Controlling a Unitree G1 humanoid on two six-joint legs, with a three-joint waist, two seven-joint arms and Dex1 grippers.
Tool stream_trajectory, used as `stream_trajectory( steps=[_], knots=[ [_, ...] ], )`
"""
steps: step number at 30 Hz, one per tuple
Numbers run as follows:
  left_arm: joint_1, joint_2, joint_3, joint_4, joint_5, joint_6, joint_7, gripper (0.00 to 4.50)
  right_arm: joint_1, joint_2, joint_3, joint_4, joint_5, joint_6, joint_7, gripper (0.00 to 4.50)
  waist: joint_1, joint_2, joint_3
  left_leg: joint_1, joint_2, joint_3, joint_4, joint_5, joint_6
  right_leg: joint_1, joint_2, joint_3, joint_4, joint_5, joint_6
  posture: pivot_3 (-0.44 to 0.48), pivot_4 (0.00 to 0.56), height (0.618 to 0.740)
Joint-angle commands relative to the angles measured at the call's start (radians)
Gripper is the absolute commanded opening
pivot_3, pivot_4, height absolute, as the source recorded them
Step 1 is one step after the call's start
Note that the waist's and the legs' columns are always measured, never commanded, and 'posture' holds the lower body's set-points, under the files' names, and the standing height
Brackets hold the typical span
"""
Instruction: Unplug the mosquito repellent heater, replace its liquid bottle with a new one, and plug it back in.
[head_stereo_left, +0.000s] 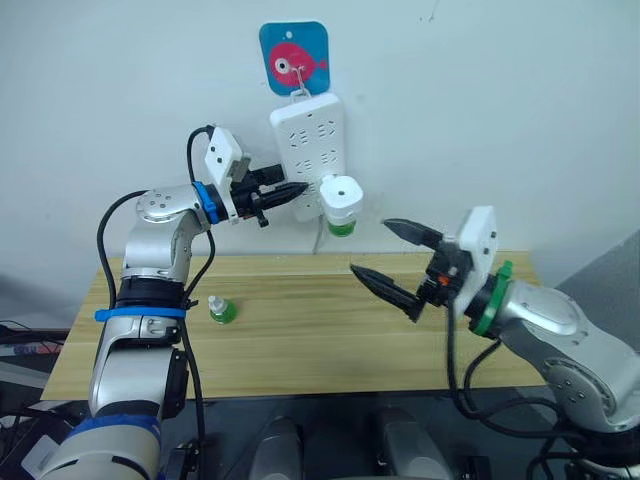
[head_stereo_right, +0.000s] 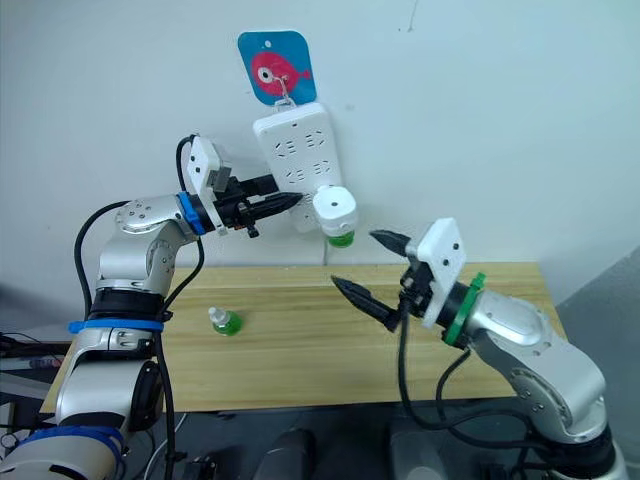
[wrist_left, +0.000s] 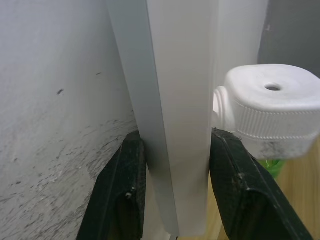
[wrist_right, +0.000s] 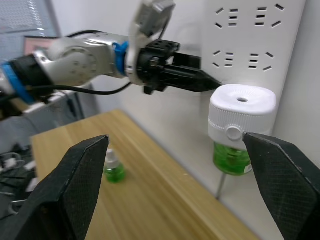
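Nearest, we log the right gripper (head_stereo_left: 400, 262), jaws wide, above the wooden table (head_stereo_left: 300, 340); a green bottle (head_stereo_left: 220, 310) standing there. Farther, left gripper (head_stereo_left: 290, 192) clamps the power strip (head_stereo_left: 308, 140), heater (head_stereo_left: 341, 200) plugged in beside.

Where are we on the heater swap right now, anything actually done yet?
Nothing is finished: the mosquito repellent heater is still plugged into the power strip with its green bottle screwed on. In hand: the left gripper clamps the strip's lower edge, bracing it, while the right gripper hangs open near the heater. Left: unplugging, swapping in the spare bottle on the table, and replugging.
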Motion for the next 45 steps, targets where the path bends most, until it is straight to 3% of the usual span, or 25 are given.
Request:
stream_trajectory(
  steps=[1,6,16,42,45],
  knots=[
    [-0.001,0.006,-0.012,-0.055,0.003,0.003,0.011,1.39,-0.047,0.029,0.047,0.003,-0.122,0.023,-0.118,4.5,0.0,0.0,0.0,0.0,0.0,0.0,0.0,0.0,0.0,0.0,0.0,0.0,0.0,0.0,0.0,-0.179,0.185,0.725],
    [0.01,0.013,-0.014,-0.08,-0.003,0.024,0.013,1.39,-0.097,0.132,0.139,-0.015,-0.206,0.082,-0.214,4.5,-0.001,0.0,0.0,0.0,0.0,-0.001,-0.001,0.0,0.0,-0.001,0.0,-0.001,0.001,0.0,0.0,-0.176,0.187,0.725],
    [0.019,0.007,-0.023,-0.095,-0.001,0.026,0.018,1.38,-0.149,0.325,0.187,0.102,-0.308,0.102,-0.303,4.5,-0.001,0.0,0.0,-0.001,-0.002,-0.002,-0.001,0.0,0.0,-0.001,-0.002,-0.002,0.001,0.0,0.0,-0.176,0.182,0.725],
    [0.029,0.014,-0.014,-0.1,0.005,0.01,0.034,1.38,-0.284,0.476,0.123,0.4,-0.377,-0.027,-0.243,4.5,-0.002,0.0,0.0,-0.001,-0.002,-0.002,-0.001,0.0,0.0,-0.001,-0.003,-0.002,0.002,0.0,0.0,-0.136,0.17,0.725],
    [0.03,0.014,-0.014,-0.102,0.004,0.011,0.035,1.38,-0.285,0.485,0.128,0.408,-0.386,-0.033,-0.242,3.91,-0.002,0.0,0.0,-0.001,-0.002,-0.002,-0.001,0.0,0.0,-0.001,-0.003,-0.002,0.001,0.0,0.0,-0.136,0.17,0.725]
  ],
)
